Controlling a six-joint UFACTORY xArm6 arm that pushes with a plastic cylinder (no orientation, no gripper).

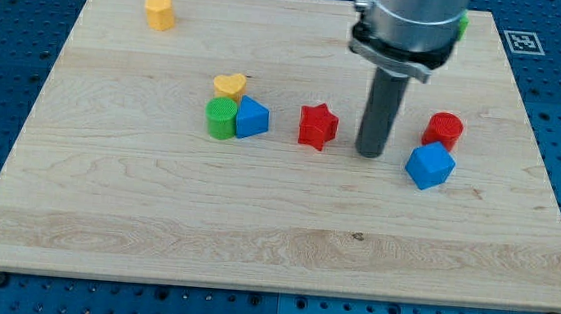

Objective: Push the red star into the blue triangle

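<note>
The red star (pixel 317 126) is a chunky ribbed plastic piece with five blunt points, lying flat near the middle of the pale wooden table (pixel 254 235). My tip (pixel 371 152) stands just beside it at 3 o'clock, apart from it; the rod is smooth, dark and has no fingers. The blue triangle (pixel 252 118) lies at the star's 9 o'clock, touching a green cylinder (pixel 220 118) and a yellow heart (pixel 230 85). A red cylinder (pixel 444 129) and blue cube (pixel 429 166) sit at my tip's 3 o'clock. A yellow hexagon (pixel 158 12) lies at 11 o'clock, well apart.
</note>
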